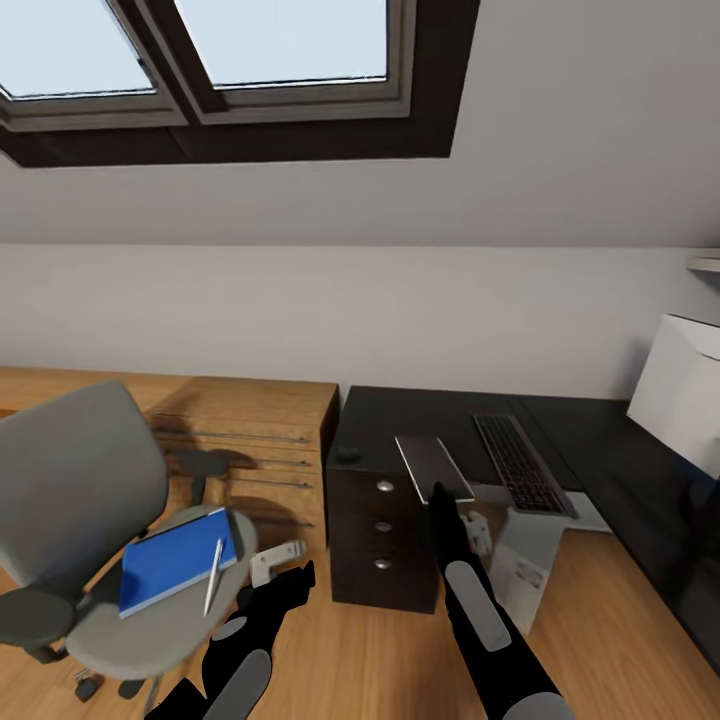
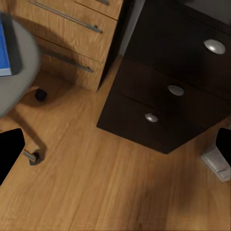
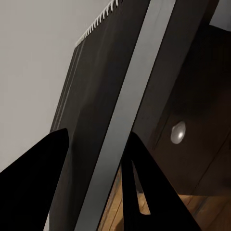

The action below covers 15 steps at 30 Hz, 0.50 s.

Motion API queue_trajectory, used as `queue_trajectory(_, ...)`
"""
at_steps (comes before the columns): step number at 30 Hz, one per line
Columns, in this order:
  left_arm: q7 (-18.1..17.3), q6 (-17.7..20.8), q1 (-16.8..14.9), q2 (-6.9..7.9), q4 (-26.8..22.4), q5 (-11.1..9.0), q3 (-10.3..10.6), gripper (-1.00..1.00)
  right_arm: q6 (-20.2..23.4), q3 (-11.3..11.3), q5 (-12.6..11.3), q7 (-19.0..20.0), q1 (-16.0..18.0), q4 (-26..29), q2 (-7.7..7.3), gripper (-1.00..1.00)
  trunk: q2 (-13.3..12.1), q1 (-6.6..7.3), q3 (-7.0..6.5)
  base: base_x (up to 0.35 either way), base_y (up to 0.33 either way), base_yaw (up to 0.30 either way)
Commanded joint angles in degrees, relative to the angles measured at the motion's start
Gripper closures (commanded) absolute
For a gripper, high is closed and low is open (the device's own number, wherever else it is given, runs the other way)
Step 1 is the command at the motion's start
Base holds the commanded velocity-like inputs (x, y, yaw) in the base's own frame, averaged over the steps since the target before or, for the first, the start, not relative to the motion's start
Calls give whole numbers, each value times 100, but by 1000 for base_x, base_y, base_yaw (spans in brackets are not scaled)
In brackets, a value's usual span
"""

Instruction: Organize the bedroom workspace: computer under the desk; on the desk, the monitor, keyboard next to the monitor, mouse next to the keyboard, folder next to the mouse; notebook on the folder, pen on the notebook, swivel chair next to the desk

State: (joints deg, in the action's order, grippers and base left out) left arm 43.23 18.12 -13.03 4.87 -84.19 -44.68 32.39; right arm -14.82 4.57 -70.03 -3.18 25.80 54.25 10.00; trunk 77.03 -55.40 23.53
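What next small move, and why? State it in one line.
Probably swing the open left gripper toward the blue folder on the swivel chair: it must go under the notebook, whose near edge the right gripper holds up off the desk. Mind the pen lying across the folder.

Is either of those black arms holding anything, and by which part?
The right gripper grips the notebook by its near edge; the left gripper holds nothing.

No readable text, labels, brands or numbers anywhere. Keyboard (image 1: 522, 464) key markings too small to make out; folder (image 1: 176, 561) cover plain blue; computer (image 1: 528, 560) side markings blurred.
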Motion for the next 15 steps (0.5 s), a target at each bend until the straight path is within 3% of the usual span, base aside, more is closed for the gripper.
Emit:
queue_trajectory(1, 43, 16, -7, 5, -9, -25, 12, -100, -30, 13, -28, -25, 4, 5, 0, 100, 4, -3, 7, 327, 0, 0)
queue_trajectory(15, 44, 24, -7, 6, -9, -40, 19, -100, -28, 20, -15, -27, 4, -9, 0, 100, 4, -3, 7, 304, 0, 0)
